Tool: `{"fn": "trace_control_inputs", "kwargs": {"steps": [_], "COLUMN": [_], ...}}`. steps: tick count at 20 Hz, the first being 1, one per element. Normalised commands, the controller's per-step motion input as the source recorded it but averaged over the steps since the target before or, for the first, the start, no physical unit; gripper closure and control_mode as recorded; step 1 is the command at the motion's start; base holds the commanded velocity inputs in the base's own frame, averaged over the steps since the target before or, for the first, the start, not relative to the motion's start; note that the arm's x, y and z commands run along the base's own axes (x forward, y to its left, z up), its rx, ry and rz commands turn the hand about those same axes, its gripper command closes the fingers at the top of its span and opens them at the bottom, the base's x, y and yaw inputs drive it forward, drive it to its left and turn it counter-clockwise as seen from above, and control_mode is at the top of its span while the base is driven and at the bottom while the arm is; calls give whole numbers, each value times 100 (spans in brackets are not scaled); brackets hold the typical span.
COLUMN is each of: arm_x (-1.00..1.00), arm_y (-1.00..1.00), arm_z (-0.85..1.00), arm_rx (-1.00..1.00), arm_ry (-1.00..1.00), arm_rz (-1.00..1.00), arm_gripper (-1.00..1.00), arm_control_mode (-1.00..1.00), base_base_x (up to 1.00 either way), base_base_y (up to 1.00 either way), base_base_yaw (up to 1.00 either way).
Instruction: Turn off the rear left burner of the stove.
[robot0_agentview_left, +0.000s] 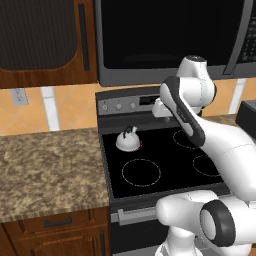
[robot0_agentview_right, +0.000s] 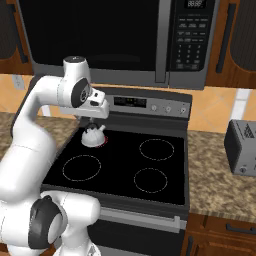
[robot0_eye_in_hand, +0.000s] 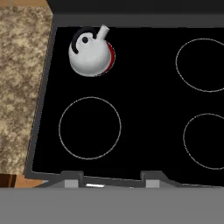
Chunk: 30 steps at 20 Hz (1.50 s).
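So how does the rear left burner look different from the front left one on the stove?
The rear left burner shows a red glow at its rim, while the front left burner is a plain pale ring with no red. A white kettle sits on the rear left burner and hides most of it; the front left burner is bare. Both are round zones in the same black glass top of the stove.

The white arm (robot0_agentview_left: 200, 135) rises from its base, bends at a dark-jointed elbow and reaches forward and up, folding over at the wrist (robot0_agentview_right: 75, 92). The end effector (robot0_agentview_right: 91, 121) hangs below the wrist, pointing downward. Its two dark fingertips (robot0_eye_in_hand: 72, 177) stand apart, with nothing between them.
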Motion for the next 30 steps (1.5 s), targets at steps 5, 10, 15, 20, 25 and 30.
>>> {"fn": "trace_control_inputs", "kwargs": {"steps": [5,10,15,20,25,30], "arm_x": [-11,8,0,0,0,7], "arm_y": [52,82,46,25,0,0], "arm_z": [-16,-34,-12,-15,-46,-6], "arm_rx": [-10,-12,-4,1,13,1], "arm_ry": [-8,-20,-41,-46,-33,-24], "arm_rz": [1,0,0,0,0,0], "arm_gripper": [-100,-100,-100,-100,-100,-100], "arm_control_mode": [-100,-100,-100,-100,-100,-100], "base_base_x": [0,0,0,0,0,0], "base_base_y": [0,0,0,0,0,0], "base_base_yaw": [0,0,0,0,0,0]}}
